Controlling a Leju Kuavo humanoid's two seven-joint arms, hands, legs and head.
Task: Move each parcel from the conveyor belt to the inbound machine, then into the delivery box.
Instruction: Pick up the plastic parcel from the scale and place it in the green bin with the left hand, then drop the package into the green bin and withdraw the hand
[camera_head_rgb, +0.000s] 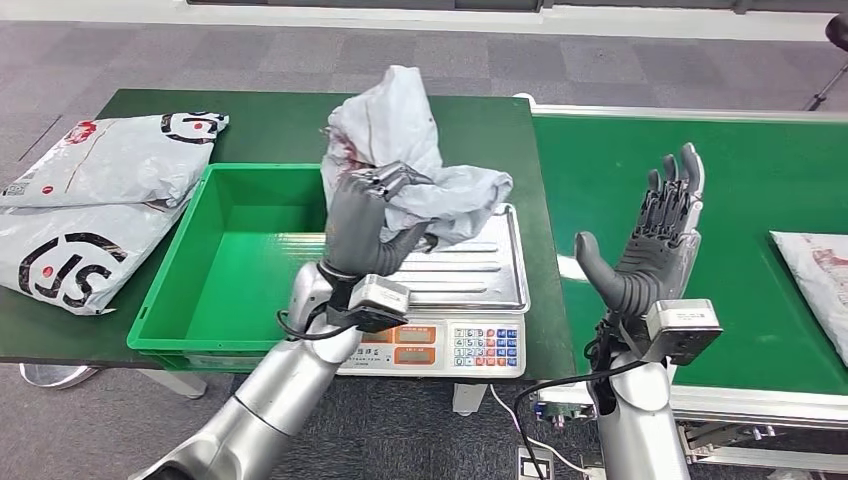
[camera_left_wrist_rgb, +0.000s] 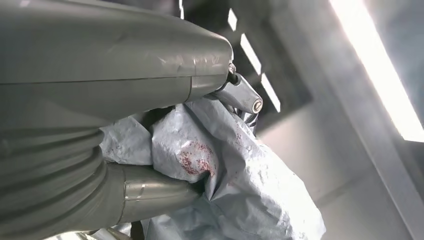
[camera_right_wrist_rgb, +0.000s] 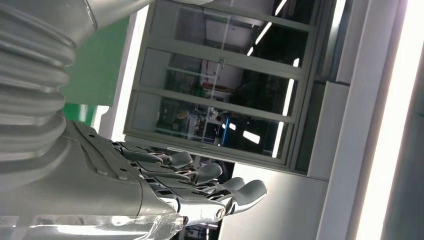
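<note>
Our left hand (camera_head_rgb: 362, 232) has its fingers (camera_head_rgb: 385, 182) curled into the crumpled grey parcel (camera_head_rgb: 415, 160), thumb clamped from the other side, holding the bag up over the steel pan of the inbound scale (camera_head_rgb: 470, 290). From the left wrist view, we see the thumb and a finger (camera_left_wrist_rgb: 242, 95) pinching a fold of the grey plastic (camera_left_wrist_rgb: 240, 185), with a red print mark showing on it. The parcel's lower folds hang down to the pan; whether they rest on it, we cannot tell. Just to the left of the scale sits the green delivery box (camera_head_rgb: 165, 300) on the dark green table (camera_head_rgb: 280, 120). Two more grey mailers lie beside the box at the table's left end: one (camera_head_rgb: 110, 160) farther back, another (camera_head_rgb: 70, 255) nearer. Our right hand (camera_head_rgb: 655, 245) stands upright over the green conveyor belt (camera_head_rgb: 760, 170), fingers (camera_right_wrist_rgb: 200, 175) straight and spread, gripping nothing. One more parcel (camera_head_rgb: 818, 280) lies on the belt at the far right.
</note>
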